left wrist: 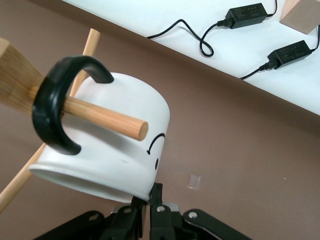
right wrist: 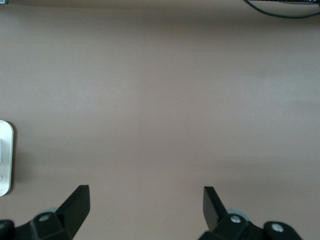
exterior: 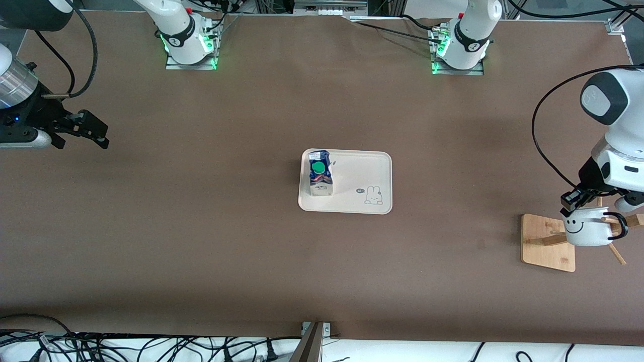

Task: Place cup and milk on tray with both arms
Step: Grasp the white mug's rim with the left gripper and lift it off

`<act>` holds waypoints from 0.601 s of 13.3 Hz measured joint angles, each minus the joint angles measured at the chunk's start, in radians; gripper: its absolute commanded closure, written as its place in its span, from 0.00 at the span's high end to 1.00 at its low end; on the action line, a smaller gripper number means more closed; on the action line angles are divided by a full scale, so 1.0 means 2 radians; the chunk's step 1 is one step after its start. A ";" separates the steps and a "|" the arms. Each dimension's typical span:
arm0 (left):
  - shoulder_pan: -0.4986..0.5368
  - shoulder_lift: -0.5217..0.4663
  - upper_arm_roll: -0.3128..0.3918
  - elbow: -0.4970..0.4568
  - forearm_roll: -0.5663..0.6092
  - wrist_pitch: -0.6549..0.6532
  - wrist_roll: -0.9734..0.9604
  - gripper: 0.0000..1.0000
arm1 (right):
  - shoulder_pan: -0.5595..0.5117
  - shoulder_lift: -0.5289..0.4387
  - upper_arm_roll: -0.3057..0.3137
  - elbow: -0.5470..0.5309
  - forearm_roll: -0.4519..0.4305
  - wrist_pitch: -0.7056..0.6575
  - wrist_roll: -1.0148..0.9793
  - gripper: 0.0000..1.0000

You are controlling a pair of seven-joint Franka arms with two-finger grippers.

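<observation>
Hanging nearest the front camera, toward the left arm's end of the table, the cup (exterior: 588,229) sits on its side with its black handle (left wrist: 56,102) threaded over a wooden peg (left wrist: 102,117) of the rack, above the rack's square wooden base (exterior: 546,240); its smiley face shows toward the camera in the front view. The left gripper (exterior: 573,202) is at the cup's rim, its jaws drawn tight onto the white wall, and the left wrist view shows the fingers (left wrist: 156,196) pinching the rim's edge just beside the painted face, so the cup is gripped while the peg is through its handle. Farther from the front camera, in the middle of the brown table (exterior: 201,226), lies the tray (exterior: 362,176), cream with a small rabbit drawing (exterior: 373,195) in the corner nearest the camera and toward the left arm's end. The milk (exterior: 320,173) stands upright on the tray, at the end toward the right arm, its round green cap (exterior: 318,167) facing up. Farther off again, at the right arm's end of the table, the right gripper (exterior: 93,131) waits in the air over bare tabletop with its jaws spread wide and nothing between them; in the right wrist view its two fingertips (right wrist: 77,200) stand well apart above the table, and a pale object's edge shows at the border.
</observation>
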 measured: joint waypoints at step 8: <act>-0.003 -0.001 -0.020 0.054 0.000 -0.113 0.000 0.00 | -0.002 0.000 0.000 0.000 0.000 0.000 0.000 1.00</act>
